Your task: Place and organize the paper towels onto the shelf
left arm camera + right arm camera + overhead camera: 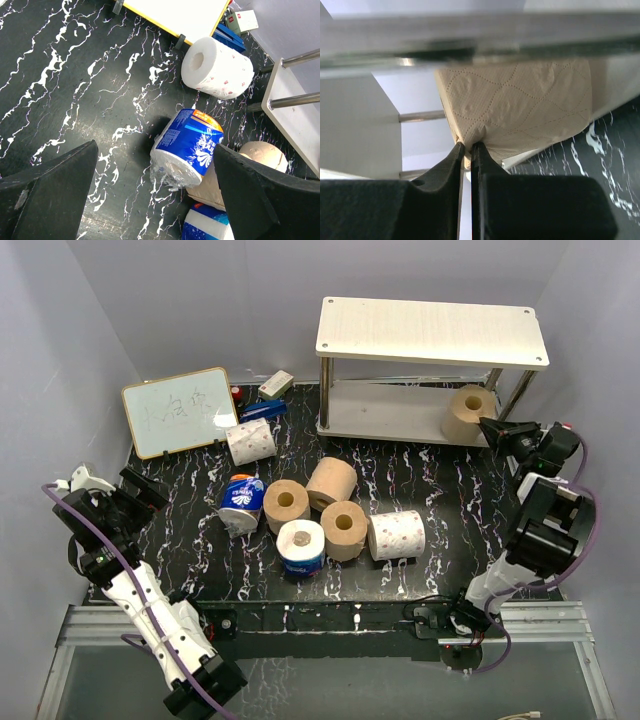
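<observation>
The shelf [430, 330] stands at the back right. My right gripper [490, 428] is shut on the rim of a tan paper towel roll [468, 412] at the right end of the lower board [385, 412]. In the right wrist view the fingers [468, 147] pinch the roll's wall [520, 105]. My left gripper [150, 490] is open and empty at the left, above the mat. In its view [155, 145] a blue-wrapped roll [190, 147] lies just beyond the fingers. Three tan rolls [331, 483], a white roll [397, 536] and a blue-banded roll [301, 546] are clustered mid-table.
A small framed whiteboard [180, 410] leans at the back left, with a white patterned roll [250, 441] beside it, also in the left wrist view [217, 67]. Small boxes [272, 390] lie behind it. A silver shelf leg [324, 392] stands near the tan rolls.
</observation>
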### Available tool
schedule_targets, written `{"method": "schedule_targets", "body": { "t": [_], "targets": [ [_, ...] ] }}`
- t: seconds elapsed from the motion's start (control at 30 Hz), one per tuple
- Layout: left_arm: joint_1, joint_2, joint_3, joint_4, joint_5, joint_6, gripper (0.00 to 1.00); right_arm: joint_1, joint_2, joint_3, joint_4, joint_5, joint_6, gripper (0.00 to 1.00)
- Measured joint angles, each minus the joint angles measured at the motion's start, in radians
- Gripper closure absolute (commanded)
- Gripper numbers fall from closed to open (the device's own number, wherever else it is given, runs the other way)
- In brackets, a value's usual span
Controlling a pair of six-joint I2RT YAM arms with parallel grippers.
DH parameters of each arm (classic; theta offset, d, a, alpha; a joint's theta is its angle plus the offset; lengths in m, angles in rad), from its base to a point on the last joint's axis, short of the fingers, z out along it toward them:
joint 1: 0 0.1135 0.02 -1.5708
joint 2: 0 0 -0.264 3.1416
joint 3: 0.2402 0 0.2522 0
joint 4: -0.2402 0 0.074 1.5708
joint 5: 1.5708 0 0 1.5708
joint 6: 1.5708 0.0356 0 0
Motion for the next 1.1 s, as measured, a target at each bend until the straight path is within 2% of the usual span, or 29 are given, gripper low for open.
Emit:
{"method": "schedule_targets", "body": {
  "t": [0.27,0.43,0.53,0.63,0.67,0.73,0.93,0.97,1.07,1.1],
  "targets": [
    [0.000,-0.003,0.000,0.000,0.000,0.000,0.02,-0.005,0.244,0.197,0.190,-0.041,0.124,1.00],
    [0.000,-0.018,0.000,0.000,-0.001,-0.001,0.02,-0.003,0.274,0.216,0.207,-0.056,0.132,1.00],
    [0.000,-0.020,0.000,0.000,-0.001,-0.001,0.02,-0.004,0.274,0.216,0.206,-0.055,0.124,0.77],
    [0.000,-0.020,0.000,0.000,-0.001,-0.001,0.02,-0.007,0.274,0.216,0.199,-0.048,0.100,0.49],
    [0.000,-0.020,0.000,0.000,-0.001,-0.001,0.02,-0.008,0.274,0.216,0.197,-0.046,0.085,0.43],
    [0.001,-0.019,0.000,0.000,-0.001,-0.001,0.02,-0.013,0.274,0.216,0.190,-0.044,0.064,0.37],
    [0.001,-0.019,0.000,0.000,-0.001,-0.001,0.02,-0.032,0.261,0.214,0.185,-0.069,0.035,0.35],
    [0.001,-0.019,0.000,0.000,-0.001,-0.001,0.02,-0.039,0.245,0.203,0.183,-0.087,0.029,0.31],
    [0.003,-0.020,0.000,0.000,-0.001,-0.001,0.02,-0.064,0.131,0.161,0.102,-0.166,-0.054,0.12],
    [0.003,-0.021,0.000,0.000,-0.001,-0.001,0.02,-0.071,0.085,0.158,0.048,-0.184,-0.120,0.10]
  ]
}}
